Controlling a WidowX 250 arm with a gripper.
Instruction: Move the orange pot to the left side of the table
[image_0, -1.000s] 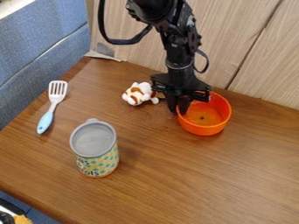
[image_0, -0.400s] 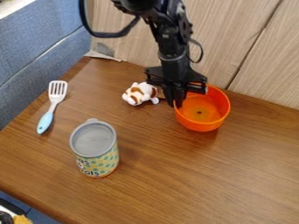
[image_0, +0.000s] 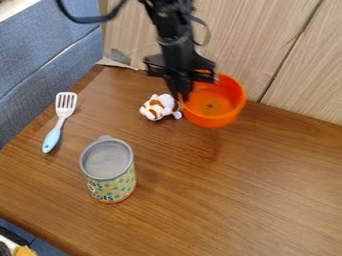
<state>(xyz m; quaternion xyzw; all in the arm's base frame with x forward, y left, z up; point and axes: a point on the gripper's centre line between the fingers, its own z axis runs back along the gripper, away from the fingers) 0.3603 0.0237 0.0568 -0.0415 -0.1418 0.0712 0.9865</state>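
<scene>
The orange pot (image_0: 215, 120) was seen to be formed of smooth plastic, with a soft gloss. The table (image_0: 234, 195) was surfaced in wood grain and marked by a low satin sheen; paler wood grain was shown by the matt wall panels (image_0: 247, 45). Woven, matt cloth was suggested by the blue upholstery (image_0: 40, 55). The spatula (image_0: 61, 120) was made of smooth plastic, and the can (image_0: 113, 188) was topped by a smooth plastic lid (image_0: 107, 160). The toy (image_0: 159, 107) was covered in soft-looking, matt plush.

Dark printed lettering (image_0: 101, 194) low on the dotted can (image_0: 121, 184)
</scene>
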